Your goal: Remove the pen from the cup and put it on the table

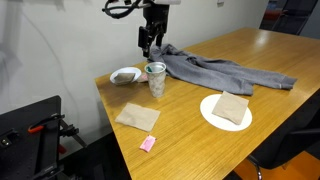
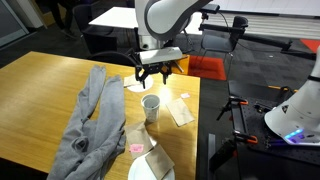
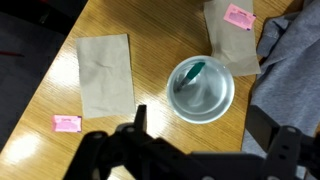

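Our end effector [image 3: 198,118] is hanging above the cup [image 3: 228,100] with its jaws standing wide apart and gripping nothing. In the wrist view we are seeing its fingers [image 3: 140,115] only as dark, blurred shapes cut off by the bottom edge. We are finding the pen [image 3: 195,70] inside the cup, leaning on the wall, its lower end fading into the greyish interior. In an exterior view the cup [image 1: 155,82] is standing upright on the worktop [image 1: 190,130], and there the pen is too small for us to make out. A grey garment [image 3: 295,70] is lying near the cup, running past the wrist view's edge. A brown napkin [image 3: 105,70] is lying on the opposite side.
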{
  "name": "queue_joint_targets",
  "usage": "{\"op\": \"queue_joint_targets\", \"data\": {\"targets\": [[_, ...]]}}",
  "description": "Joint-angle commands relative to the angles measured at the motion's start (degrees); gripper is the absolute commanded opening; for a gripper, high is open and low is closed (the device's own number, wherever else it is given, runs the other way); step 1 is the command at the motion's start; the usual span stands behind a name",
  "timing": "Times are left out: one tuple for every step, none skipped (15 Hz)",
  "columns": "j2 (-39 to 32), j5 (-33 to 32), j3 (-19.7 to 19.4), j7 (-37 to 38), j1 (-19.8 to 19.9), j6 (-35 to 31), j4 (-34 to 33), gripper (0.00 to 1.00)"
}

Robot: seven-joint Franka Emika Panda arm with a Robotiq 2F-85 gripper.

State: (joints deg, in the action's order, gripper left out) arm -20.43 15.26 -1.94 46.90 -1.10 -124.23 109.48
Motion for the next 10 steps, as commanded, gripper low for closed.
{"op": "queue_joint_targets", "data": {"targets": [[-0.4,-0.7,-1.2,5.3,-1.0,-0.8,-0.1,1.0],[-0.6,-0.9,-1.3,6.0,-1.0,-0.5,-0.2,1.0],[-0.9,-0.9,-1.3,6.6,-1.0,-0.4,-0.3,1.0],[-1.1,-0.9,-1.3,7.0,-0.9,-0.4,-0.3,1.0],[-1.2,-0.8,-1.3,7.4,-0.9,-0.2,-0.4,1.0],[-1.3,-0.8,-1.3,7.8,-0.9,-0.2,-0.4,1.0],[-1.4,-0.9,-1.3,7.7,-0.8,0.2,-0.4,1.0],[-1.3,-0.3,-0.9,5.4,-0.3,0.0,-0.1,1.0],[-1.4,-0.3,-0.9,5.4,-0.3,0.0,-0.1,1.0],[-1.5,-0.3,-0.9,5.4,-0.3,0.0,-0.1,1.0]]}}
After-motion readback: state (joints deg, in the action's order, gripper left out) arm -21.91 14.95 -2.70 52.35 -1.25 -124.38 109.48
